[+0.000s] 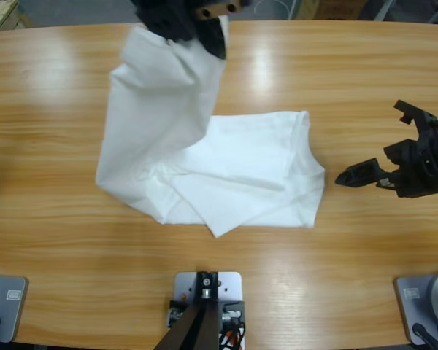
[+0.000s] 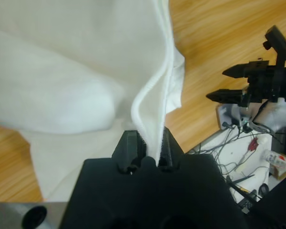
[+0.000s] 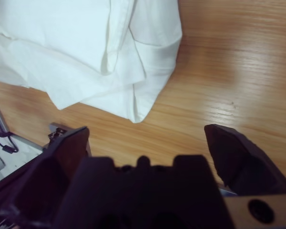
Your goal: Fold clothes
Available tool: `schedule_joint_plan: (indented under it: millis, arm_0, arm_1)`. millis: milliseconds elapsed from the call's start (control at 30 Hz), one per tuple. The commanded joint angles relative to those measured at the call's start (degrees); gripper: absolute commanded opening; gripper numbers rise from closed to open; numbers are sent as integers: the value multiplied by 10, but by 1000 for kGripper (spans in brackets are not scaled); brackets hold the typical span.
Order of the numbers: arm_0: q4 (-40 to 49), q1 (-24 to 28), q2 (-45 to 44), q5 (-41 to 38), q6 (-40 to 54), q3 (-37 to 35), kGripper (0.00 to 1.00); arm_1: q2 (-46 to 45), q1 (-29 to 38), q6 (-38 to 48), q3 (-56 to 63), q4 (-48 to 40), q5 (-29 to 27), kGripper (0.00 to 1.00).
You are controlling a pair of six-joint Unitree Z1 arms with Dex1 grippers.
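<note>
While one end of it hangs lifted off the wood, the single white T-shirt [image 1: 226,168] lies mostly on the middle of the wooden table [image 1: 51,80], and it is the only garment in sight. Its lower part rests flat in loose folds, with a pointed corner turned toward the near edge. From the left side of that flat part a broad sheet of cloth rises toward the far edge of the table, creased where it bunches at the top.

Two grippers are in view. The left gripper [image 2: 147,143] holds the raised end: in the left wrist view its two black jaws are pressed together on a hemmed edge of the fabric, which fans out above them. In the high view this gripper sits at the top of the picture, near the middle.

The right gripper [image 1: 394,149] hovers near the right edge of the table, well apart from the shirt, with bare wood between them. Its jaws stand wide apart and hold nothing. The right wrist view looks between them at a folded corner of the shirt lying on the table.

No container appears on the table.
</note>
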Motion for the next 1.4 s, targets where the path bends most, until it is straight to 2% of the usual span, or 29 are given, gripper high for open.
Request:
schedule_joint_plan:
  millis: [33, 233, 500, 667, 733, 800, 1067, 1400]
  arm_0:
    - [51, -31, 125, -41, -25, -116, 0]
    - [54, -43, 171, -67, -35, -173, 0]
    - [54, -42, 203, -56, -42, -237, 0]
    - [49, -39, 245, -53, -65, -360, 0]
    - [42, -38, 249, -48, -75, -387, 0]
    - [19, -36, 248, -47, -98, -400, 0]
    - [-174, -34, 225, -49, -196, -401, 0]
    - [-132, -34, 234, -69, -198, -400, 0]
  arm_1:
    - [-51, -2, -9, -8, 2, -51, 1000]
    - [-50, -3, -9, -16, -1, -76, 1000]
    - [-39, -3, -12, -6, -4, -76, 1000]
    - [-36, -3, -15, 3, -6, -75, 1000]
    - [-35, -4, -15, 8, -8, -75, 1000]
    - [-33, -3, -15, 14, -13, -75, 1000]
    - [-30, -3, -15, 20, -19, -74, 1000]
    - [-30, -3, -15, 21, -20, -73, 1000]
